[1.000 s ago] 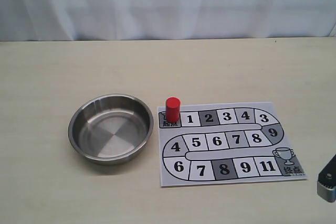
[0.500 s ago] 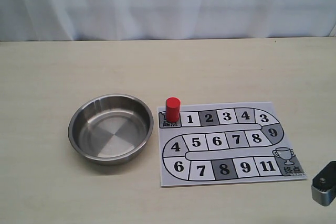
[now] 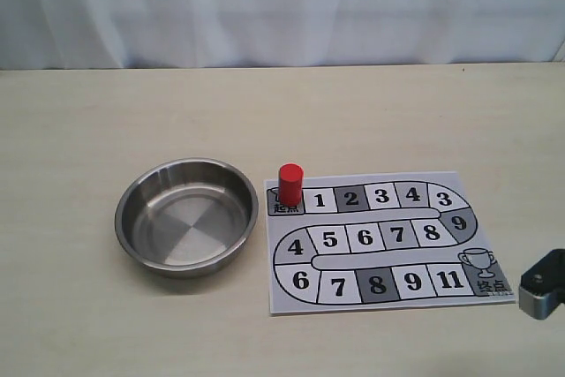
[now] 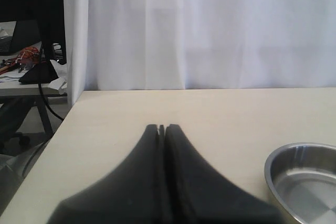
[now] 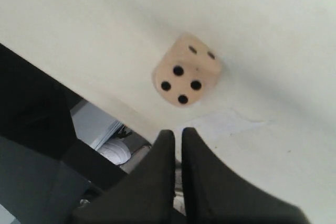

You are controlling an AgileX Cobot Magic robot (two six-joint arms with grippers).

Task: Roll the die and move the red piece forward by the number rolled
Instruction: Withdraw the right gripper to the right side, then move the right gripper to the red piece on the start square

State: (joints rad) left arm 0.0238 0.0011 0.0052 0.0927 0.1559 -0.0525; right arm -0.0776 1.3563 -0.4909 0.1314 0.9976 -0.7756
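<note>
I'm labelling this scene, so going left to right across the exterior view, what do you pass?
steel bowl → red piece → trophy square of the board → right gripper at the picture's edge

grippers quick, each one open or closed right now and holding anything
left gripper: closed, holding nothing
right gripper: closed, holding nothing; the die lies free beyond its tips
</note>
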